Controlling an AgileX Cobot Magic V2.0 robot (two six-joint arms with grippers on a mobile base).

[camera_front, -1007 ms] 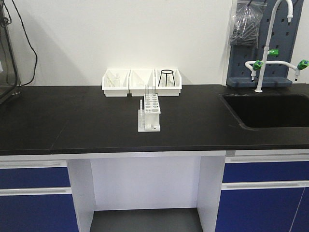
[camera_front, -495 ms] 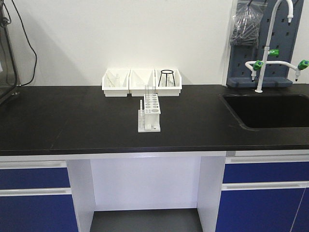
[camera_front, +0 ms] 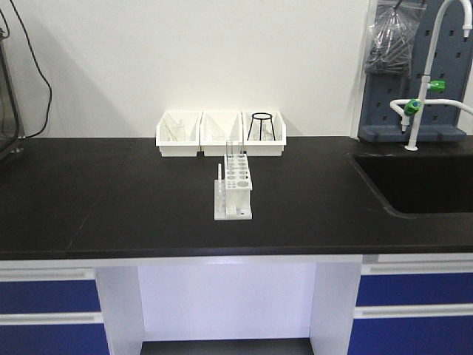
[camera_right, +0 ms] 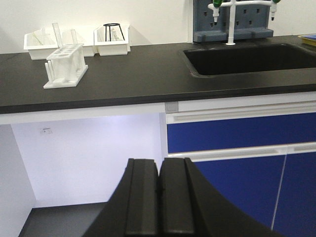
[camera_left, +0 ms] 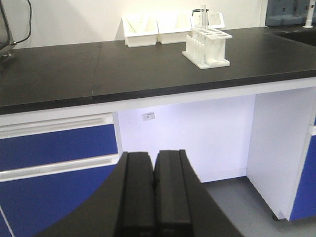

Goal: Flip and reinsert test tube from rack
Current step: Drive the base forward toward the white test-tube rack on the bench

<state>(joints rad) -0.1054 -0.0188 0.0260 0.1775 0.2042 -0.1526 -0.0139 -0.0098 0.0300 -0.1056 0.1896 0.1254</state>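
Approach begun, the left gripper (camera_left: 154,197) and right gripper (camera_right: 159,197) point forward just above the desk's (camera_front: 111,200) height, fingers together, tube (camera_front: 229,154) upright in the rack (camera_front: 233,194).

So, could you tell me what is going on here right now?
Nothing is being handled yet. The left gripper and right gripper are both shut and empty, held just above bench height in front of the counter. The rack stands on the counter before three white bins, with a clear test tube upright at its far end.
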